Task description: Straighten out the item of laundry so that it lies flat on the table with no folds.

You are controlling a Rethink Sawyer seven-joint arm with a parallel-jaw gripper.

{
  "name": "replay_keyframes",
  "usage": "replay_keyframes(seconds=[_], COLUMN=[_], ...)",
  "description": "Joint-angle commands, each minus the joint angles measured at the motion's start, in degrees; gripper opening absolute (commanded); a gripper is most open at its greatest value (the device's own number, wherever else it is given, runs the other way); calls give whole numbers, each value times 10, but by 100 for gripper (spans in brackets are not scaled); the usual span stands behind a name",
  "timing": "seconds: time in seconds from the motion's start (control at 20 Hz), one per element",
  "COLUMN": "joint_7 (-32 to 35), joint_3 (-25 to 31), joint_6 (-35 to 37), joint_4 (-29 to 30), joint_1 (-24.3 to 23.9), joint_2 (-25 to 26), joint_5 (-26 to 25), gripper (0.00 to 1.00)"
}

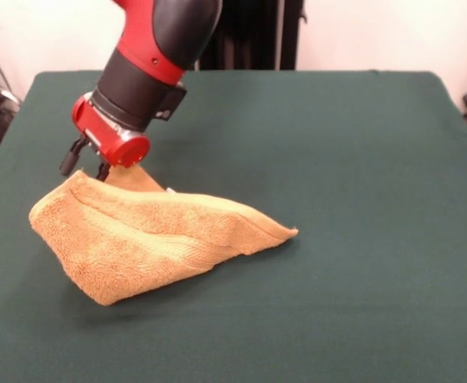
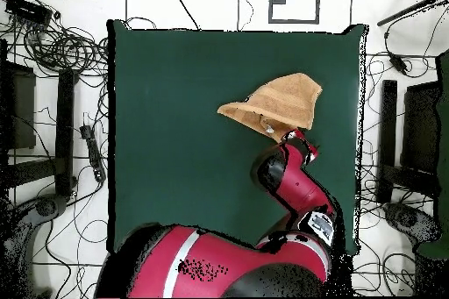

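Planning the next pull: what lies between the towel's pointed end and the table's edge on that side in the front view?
Nothing: in the front view, only bare green table stretches from the towel tip to that edge.

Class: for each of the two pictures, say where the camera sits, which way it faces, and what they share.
Front view: across the table from the robot, raised, facing down at the towel; shows the arm's red and black wrist and gripper.
Overhead view: above, looking straight down; shows the whole arm from the bottom edge.
Both share the towel, table and gripper.
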Motion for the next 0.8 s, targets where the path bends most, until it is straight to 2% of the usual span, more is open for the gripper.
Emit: replay_keyframes(seconds=[0.05,0.3,0.6,0.8], joint_7=[137,144,159,168], joint_3=[110,100,123,130], joint_6=[-57,-74,-92,-128], joint_4=[-43,-20,-4,-6], joint_1=[2,19,0,-4], joint_2=[38,6,-23,-25], joint_5=[-19,-11,-46,-64], gripper=[100,100,100,100])
